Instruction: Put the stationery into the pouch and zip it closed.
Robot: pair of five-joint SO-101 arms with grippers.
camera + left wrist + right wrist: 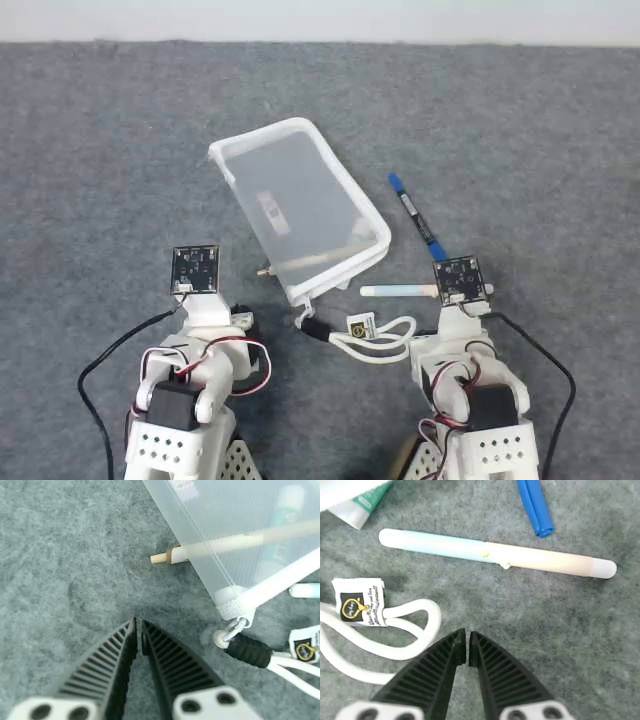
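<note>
A translucent white pouch [300,205] lies flat mid-table, its zip edge [280,580] facing the arms. A beige pen [220,545] runs along that end, its tip past the pouch's side; I cannot tell whether it is inside or underneath. A green-and-white tube [360,502] shows at the pouch mouth. On the carpet beside the pouch lie a pastel pen [495,554] and a blue pen [536,507]. My left gripper [138,625] is shut and empty, short of the zipper pull [235,627]. My right gripper [467,635] is shut and empty, just short of the pastel pen.
A white cord strap [375,335] with a small tag [360,609] trails from the zipper pull between the two arms. Grey carpet [110,150] covers the table, with open room to the left and beyond the pouch.
</note>
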